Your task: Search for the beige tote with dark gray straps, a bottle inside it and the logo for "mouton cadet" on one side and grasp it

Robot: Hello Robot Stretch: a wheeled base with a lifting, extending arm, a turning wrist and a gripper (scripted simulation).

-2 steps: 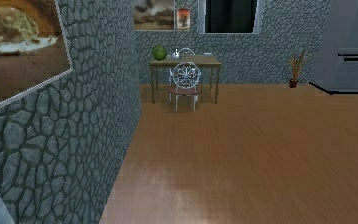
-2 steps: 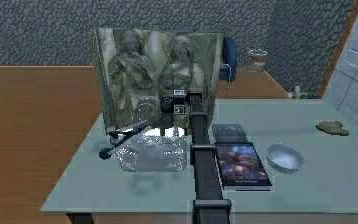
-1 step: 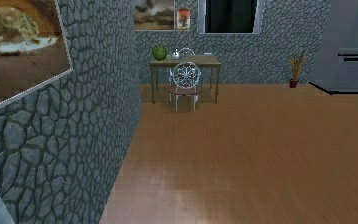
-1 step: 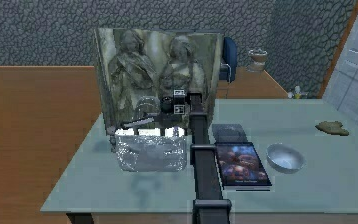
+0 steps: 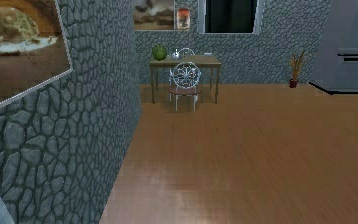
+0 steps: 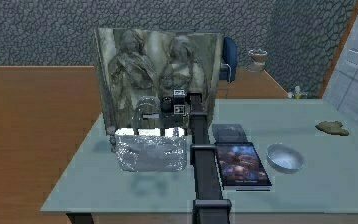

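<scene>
On the arm side view I have the arm [image 6: 203,165] running up from the bottom edge across a grey desk [image 6: 97,190]. The claw [image 6: 165,108] sits at its far end, right by the arched handles of a pale, crinkled bag [image 6: 150,152]. That bag is just left of the arm. Because it is right there at the claw, I cannot tell whether the claw holds anything or touches the handles. What is inside the bag and any print on its side are too small for me to make out.

Behind both, a large relief panel [image 6: 157,60] with two figures stands upright on the desk. Right of the arm I see a dark flat square [image 6: 228,131], and nearer me a book [image 6: 243,165] lying just beside the arm. A pale bowl [image 6: 285,157] comes next, and a small brownish lump [image 6: 334,127] lies near the right edge. Beyond the desk are a blue chair [image 6: 228,68] and a potted plant [image 6: 257,57].

The forward view gives me a wooden floor [image 5: 237,160] and a stone wall [image 5: 77,110] along the left carrying a framed picture [image 5: 22,40]. At the far end stands a wooden desk [image 5: 212,62] with a green round thing [image 5: 159,52] on its left end. A wire chair [image 5: 184,82] is drawn up to it, and a vase of twigs [image 5: 295,72] stands on the floor to its right
</scene>
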